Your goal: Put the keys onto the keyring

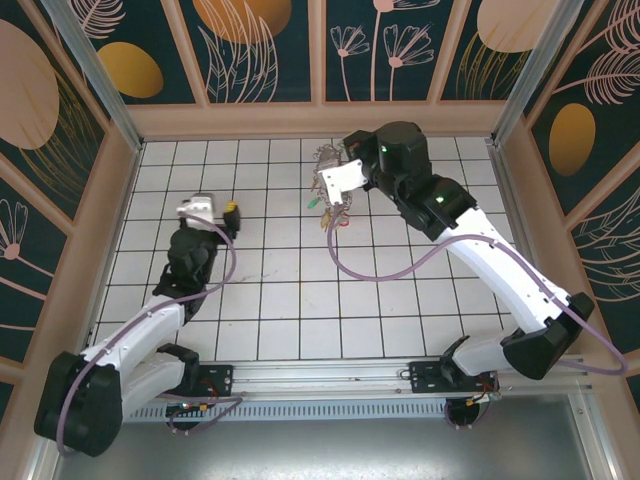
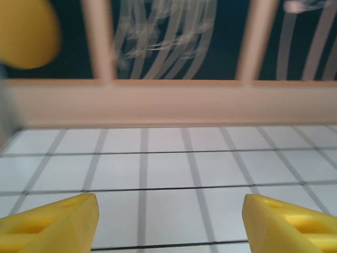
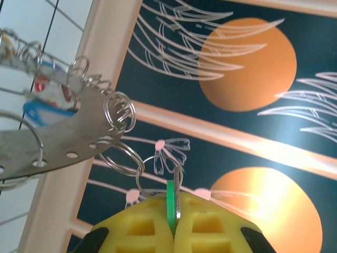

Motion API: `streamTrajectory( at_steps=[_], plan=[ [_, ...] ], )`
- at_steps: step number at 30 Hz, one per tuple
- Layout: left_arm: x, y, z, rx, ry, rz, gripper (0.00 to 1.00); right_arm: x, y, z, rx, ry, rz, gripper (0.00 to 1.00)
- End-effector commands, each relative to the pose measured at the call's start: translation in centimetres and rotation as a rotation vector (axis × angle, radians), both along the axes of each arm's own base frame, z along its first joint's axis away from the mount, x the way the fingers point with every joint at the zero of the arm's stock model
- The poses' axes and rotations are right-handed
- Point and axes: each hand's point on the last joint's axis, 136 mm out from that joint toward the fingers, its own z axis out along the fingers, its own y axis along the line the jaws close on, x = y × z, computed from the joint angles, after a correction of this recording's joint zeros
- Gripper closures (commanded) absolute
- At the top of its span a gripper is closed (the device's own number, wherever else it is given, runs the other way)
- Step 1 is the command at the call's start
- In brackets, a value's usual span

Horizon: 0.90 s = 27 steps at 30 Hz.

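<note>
Left gripper (image 2: 170, 213) was spread wide and empty, low over the tabletop (image 2: 158, 168). Right gripper (image 3: 174, 224) was clamped shut on the green-tagged key (image 3: 170, 203). Split rings (image 3: 120, 155) chained that key to the keyring (image 3: 58, 134), tilted just beyond. Red- and blue-tagged keys (image 3: 50, 97) hung behind it. Step judged: attaching the green key. Could not tell whether the last ring passed through a hole. Next move likely called for the left gripper to steady the keyring.

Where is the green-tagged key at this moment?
In the right wrist view, the green-tagged key is pinched in the right gripper, linked by small split rings to the keyring at upper left.
</note>
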Motion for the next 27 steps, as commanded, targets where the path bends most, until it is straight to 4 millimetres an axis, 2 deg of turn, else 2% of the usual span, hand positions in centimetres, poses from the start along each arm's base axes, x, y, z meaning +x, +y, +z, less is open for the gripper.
streamTrajectory(
  at_steps=[1, 3, 5, 9, 10, 13, 15, 19, 23, 27],
  plan=[
    [-0.9, 5.7, 0.0, -0.059, -0.023, 0.224, 0.27, -0.9, 4.6, 0.4, 0.098, 0.028, 0.112, 1.00],
    [-1.5, 8.1, -0.1, -0.060, -0.033, 0.301, 0.19, -1.0, 6.5, -0.1, 0.097, 0.043, 0.120, 1.00],
    [-2.0, 9.7, -0.1, -0.079, -0.044, 0.355, 0.14, -0.7, 7.4, -0.7, 0.061, 0.038, 0.096, 1.00],
    [-2.3, 11.3, -0.1, -0.116, -0.053, 0.431, 0.02, -1.3, 9.4, -2.0, 0.050, 0.073, 0.123, 1.00],
    [-2.3, 11.5, -0.2, -0.124, -0.052, 0.443, 0.02, -1.7, 10.1, -2.2, 0.077, 0.092, 0.143, 1.00],
    [-2.5, 12.1, -0.5, -0.122, -0.038, 0.479, 0.02, -3.7, 13.7, -3.3, 0.190, 0.199, 0.226, 1.00],
    [-2.7, 13.0, -0.9, -0.125, -0.020, 0.536, 0.01, -5.1, 16.9, -3.7, 0.269, 0.245, 0.266, 1.00],
    [-4.5, 16.3, -1.5, -0.199, -0.008, 0.767, 0.01, -6.2, 21.2, -4.2, 0.416, 0.371, 0.289, 1.00],
    [-5.3, 17.4, -0.9, -0.171, -0.012, 0.807, 0.01, -6.0, 23.2, -7.2, 0.492, 0.529, 0.267, 1.00],
    [-5.9, 17.6, -0.9, -0.174, -0.033, 0.810, 0.01, -6.1, 23.5, -11.7, 0.540, 0.676, 0.240, 1.00]
  ],
)
